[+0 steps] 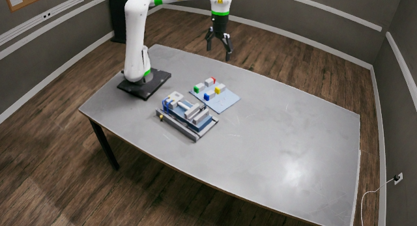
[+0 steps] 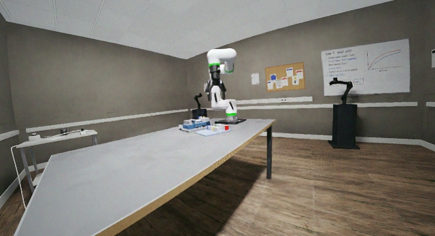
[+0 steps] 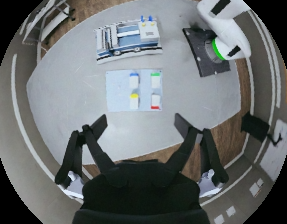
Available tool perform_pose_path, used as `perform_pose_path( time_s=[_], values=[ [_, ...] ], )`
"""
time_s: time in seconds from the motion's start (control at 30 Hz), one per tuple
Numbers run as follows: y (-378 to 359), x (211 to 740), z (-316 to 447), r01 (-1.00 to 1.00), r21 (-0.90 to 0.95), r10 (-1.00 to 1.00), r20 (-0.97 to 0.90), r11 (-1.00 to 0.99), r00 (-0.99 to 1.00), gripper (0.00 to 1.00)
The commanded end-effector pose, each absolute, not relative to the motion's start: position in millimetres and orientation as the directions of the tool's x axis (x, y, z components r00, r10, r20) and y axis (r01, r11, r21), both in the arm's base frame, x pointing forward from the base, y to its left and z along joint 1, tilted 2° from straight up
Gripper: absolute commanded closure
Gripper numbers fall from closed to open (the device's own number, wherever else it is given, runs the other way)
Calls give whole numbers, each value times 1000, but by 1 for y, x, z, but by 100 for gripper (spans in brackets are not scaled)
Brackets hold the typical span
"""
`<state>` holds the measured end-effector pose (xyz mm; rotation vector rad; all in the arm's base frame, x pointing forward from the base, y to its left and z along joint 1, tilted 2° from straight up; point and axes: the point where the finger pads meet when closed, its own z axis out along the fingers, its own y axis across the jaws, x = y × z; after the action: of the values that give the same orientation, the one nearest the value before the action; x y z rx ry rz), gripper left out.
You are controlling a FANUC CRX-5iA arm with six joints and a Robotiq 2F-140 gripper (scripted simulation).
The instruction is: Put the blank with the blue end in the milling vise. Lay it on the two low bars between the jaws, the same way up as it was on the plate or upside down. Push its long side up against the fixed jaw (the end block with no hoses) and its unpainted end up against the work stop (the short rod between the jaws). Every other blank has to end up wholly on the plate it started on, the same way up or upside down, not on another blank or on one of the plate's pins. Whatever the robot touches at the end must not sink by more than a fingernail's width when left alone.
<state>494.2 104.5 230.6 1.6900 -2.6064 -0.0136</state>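
The blank with the blue end (image 1: 210,94) (image 3: 134,81) lies on the light blue plate (image 1: 229,103) (image 3: 114,104), its blue end toward the vise. The blanks with a green end (image 1: 200,86) (image 3: 155,81), a yellow end (image 1: 221,88) (image 3: 134,102) and a red end (image 1: 209,82) (image 3: 155,100) lie apart on the same plate. The milling vise (image 1: 206,124) (image 3: 128,44) stands beside the plate; no blank shows between its jaws, and the bars are too small to make out. My gripper (image 1: 217,53) (image 2: 216,93) (image 3: 140,120) is open and empty, high above the table.
The black base plate (image 1: 158,81) (image 3: 194,50) of the arm stands on the table near the vise and the plate. Blue hoses (image 1: 165,103) rise at the vise's end nearer the arm base. The table edge (image 3: 89,164) shows under the gripper in the wrist view.
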Motion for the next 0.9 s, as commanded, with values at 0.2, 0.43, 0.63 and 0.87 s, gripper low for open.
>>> perform_pose_path(
  time_s=[0.2, 0.43, 0.63, 0.87],
  values=[
    [103, 493, 196, -913, 24, -913, 24, 408, -408, 0],
    [102, 492, 176, -913, 24, -913, 24, 408, -408, 0],
    [119, 498, 181, -913, 25, -913, 24, 408, -408, 0],
    [137, 506, 181, -913, 24, -913, 24, 408, -408, 0]
  ],
)
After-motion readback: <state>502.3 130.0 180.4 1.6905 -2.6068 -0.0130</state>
